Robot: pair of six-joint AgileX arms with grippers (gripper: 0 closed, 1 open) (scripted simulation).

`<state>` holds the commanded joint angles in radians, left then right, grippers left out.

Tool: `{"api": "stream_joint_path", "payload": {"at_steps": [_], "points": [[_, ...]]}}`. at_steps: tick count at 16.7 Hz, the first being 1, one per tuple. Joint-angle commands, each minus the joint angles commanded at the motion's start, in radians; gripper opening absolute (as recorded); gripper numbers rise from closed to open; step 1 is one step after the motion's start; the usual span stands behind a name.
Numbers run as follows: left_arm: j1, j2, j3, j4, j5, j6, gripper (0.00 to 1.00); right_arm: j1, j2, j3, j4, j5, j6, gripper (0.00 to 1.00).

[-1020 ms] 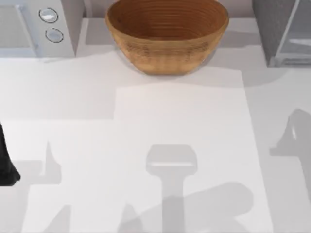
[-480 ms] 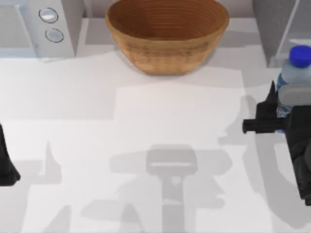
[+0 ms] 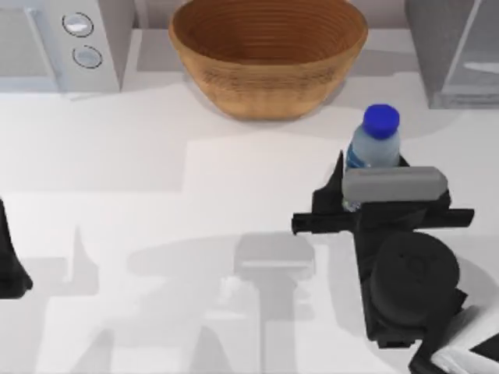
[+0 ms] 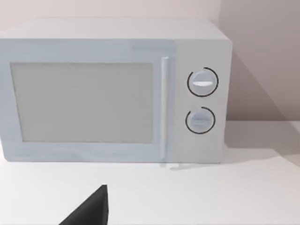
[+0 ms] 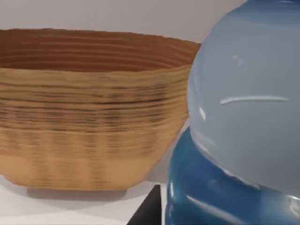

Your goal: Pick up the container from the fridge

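The right gripper (image 3: pixel 373 199) is closed on the small clear plastic bottle with a bright-blue screw cap (image 3: pixel 375 149), holding it above the white table (image 3: pixel 234 218), in front of the big brown ribbed wooden bowl (image 3: pixel 268 54) and apart from the dark-grey speckled fridge (image 3: pixel 452 47) at the far right. Its fingers seem mostly hidden under the wrist. The left arm (image 3: pixel 9 261) sits parked at the left edge, facing the white microwave with two round knobs (image 4: pixel 112 91).

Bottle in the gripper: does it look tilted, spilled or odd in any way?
Nothing stands out. The bottle sits upright in the right gripper, blue cap on, no spill on the table. The left gripper is parked at the table's left edge.
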<state>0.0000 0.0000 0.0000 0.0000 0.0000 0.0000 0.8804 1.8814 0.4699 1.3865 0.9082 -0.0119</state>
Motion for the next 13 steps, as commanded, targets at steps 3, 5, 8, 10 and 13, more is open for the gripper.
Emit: {"api": "stream_joint_path", "payload": {"at_steps": [3,5,8,10,13], "points": [[0.0,0.0,0.0,0.0,0.0,0.0,1.0,0.02,0.03,0.022,0.028,0.014,0.005,0.0],[0.0,0.0,0.0,0.0,0.0,0.0,1.0,0.02,0.03,0.022,0.028,0.014,0.005,0.0],[0.0,0.0,0.0,0.0,0.0,0.0,1.0,0.014,0.031,0.02,0.026,0.01,0.006,0.0],[0.0,0.0,0.0,0.0,0.0,0.0,1.0,-0.005,0.064,0.039,0.035,-0.004,0.0,0.0],[0.0,0.0,0.0,0.0,0.0,0.0,1.0,-0.056,0.157,0.096,0.061,-0.052,-0.002,0.0]]}}
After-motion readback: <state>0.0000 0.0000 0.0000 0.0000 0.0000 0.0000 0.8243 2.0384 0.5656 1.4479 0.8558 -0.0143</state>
